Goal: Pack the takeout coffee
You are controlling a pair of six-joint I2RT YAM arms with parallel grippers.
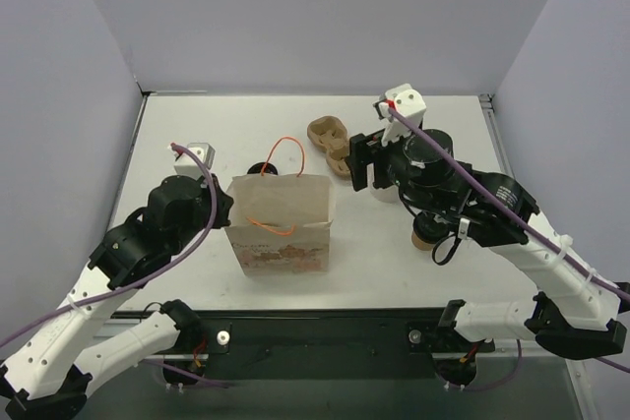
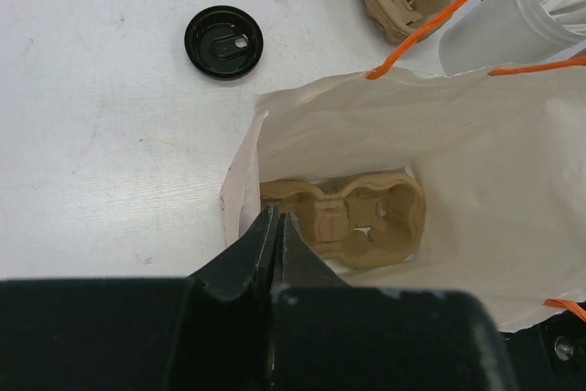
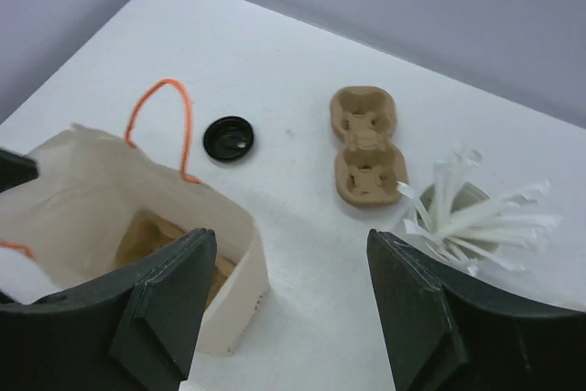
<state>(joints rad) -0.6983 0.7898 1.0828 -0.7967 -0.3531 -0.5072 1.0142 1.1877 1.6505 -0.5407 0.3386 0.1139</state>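
Cup (image 1: 425, 235) sits half-hidden under the right arm, right of the bag (image 1: 281, 206), light thin paper, crushable, so grip gently round the wall below the rim; right claw (image 3: 288, 290) wide and empty, left claw (image 2: 273, 231) shut at the bag's rim, table (image 1: 374, 255) smooth, roomy.

Carrier (image 2: 352, 222) in bag (image 1: 281, 206); lid (image 3: 228, 137) behind bag; carrier stack (image 3: 364, 142) behind-right; takeout coffee (image 1: 424, 237) right.

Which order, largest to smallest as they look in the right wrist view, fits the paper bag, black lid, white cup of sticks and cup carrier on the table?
1. paper bag
2. white cup of sticks and cup carrier: alike, and the cup is nearer, so unranked
3. black lid
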